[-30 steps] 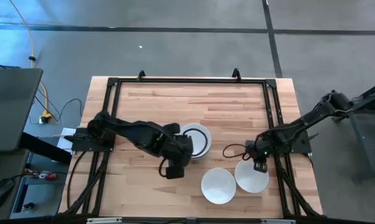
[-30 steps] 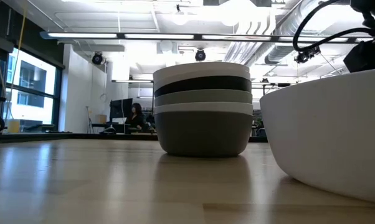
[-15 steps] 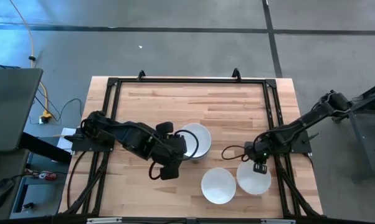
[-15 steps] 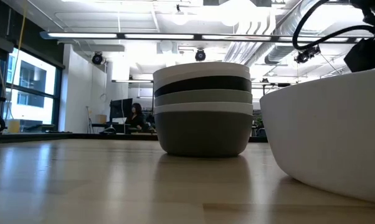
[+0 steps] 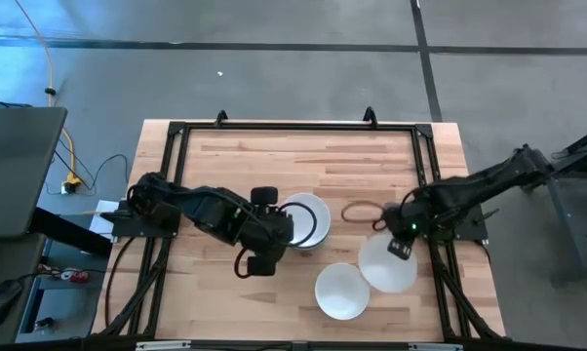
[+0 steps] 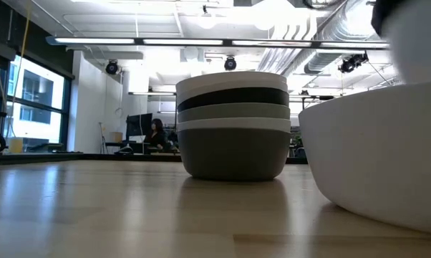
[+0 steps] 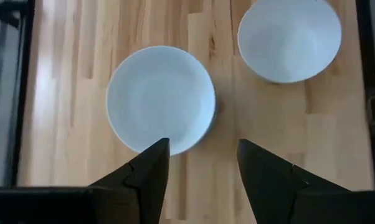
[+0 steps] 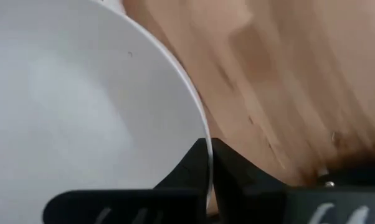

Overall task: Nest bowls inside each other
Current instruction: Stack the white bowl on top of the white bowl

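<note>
A stack of nested bowls (image 5: 306,219), white on top with black and grey rims showing in the low view (image 6: 233,125), stands at mid-table. A single white bowl (image 5: 341,291) rests on its base near the front edge, also in the left wrist view (image 7: 161,98). To its right a second white bowl (image 5: 386,268) is held by my right gripper (image 5: 401,244), which is shut on it. My left gripper (image 5: 254,261) hovers open, just left of the stack, with nothing between its fingers (image 7: 151,177). My right gripper pinches the white bowl's rim (image 8: 206,149) on the bowl's far side, one finger inside the bowl and one outside. The fingers come from above, slanting in from the table's right. The bowl (image 6: 416,36) hangs below them, off the table.
A black metal frame (image 5: 176,175) runs round the tabletop's edges. A loop of cable (image 5: 360,212) sticks out from the right arm's wrist, above the wood. Bare wood shows across the far half of the table (image 5: 293,156). The room behind holds desks and a person far off (image 6: 157,135).
My right gripper has shut on the white bowl's rim and risen with it, drifting slightly toward the table's left and far side; the bowl has come off the table. My left gripper has drawn back a little toward the table's left, away from the stack, still open.
</note>
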Robot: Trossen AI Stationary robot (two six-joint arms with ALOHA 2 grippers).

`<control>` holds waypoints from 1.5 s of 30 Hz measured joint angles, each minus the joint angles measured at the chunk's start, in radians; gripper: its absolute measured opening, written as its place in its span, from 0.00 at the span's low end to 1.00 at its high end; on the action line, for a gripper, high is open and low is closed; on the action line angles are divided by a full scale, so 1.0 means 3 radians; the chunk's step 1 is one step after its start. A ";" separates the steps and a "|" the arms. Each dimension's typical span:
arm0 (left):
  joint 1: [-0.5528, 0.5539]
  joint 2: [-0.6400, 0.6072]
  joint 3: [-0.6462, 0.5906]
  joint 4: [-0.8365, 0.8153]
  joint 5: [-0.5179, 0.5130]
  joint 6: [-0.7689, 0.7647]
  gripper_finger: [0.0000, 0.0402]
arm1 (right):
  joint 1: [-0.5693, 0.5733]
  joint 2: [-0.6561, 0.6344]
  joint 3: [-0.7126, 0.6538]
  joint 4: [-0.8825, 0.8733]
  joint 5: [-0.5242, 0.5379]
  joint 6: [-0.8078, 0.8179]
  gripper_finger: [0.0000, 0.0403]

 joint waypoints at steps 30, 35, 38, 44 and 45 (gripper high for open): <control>0.0780 -0.3505 -0.3039 0.1759 0.0120 0.0803 0.44 | -0.1405 0.1915 0.2508 -0.0282 0.0368 -0.0268 0.00; 0.0779 -0.3789 -0.3259 0.1829 0.0129 0.0808 0.44 | -0.1467 0.2263 0.2754 -0.0314 0.0319 -0.0277 0.00; 0.0779 -0.3916 -0.3341 0.1822 0.0145 0.0808 0.44 | -0.1466 0.2394 0.2814 -0.0364 0.0305 -0.0273 0.00; 0.0778 -0.4074 -0.3399 0.1821 0.0147 0.0807 0.44 | -0.1450 0.2468 0.2704 -0.0485 0.0299 -0.0213 0.00; 0.0778 -0.4091 -0.3399 0.1821 0.0147 0.0808 0.44 | -0.1447 0.2468 0.2672 -0.0469 0.0303 -0.0197 0.00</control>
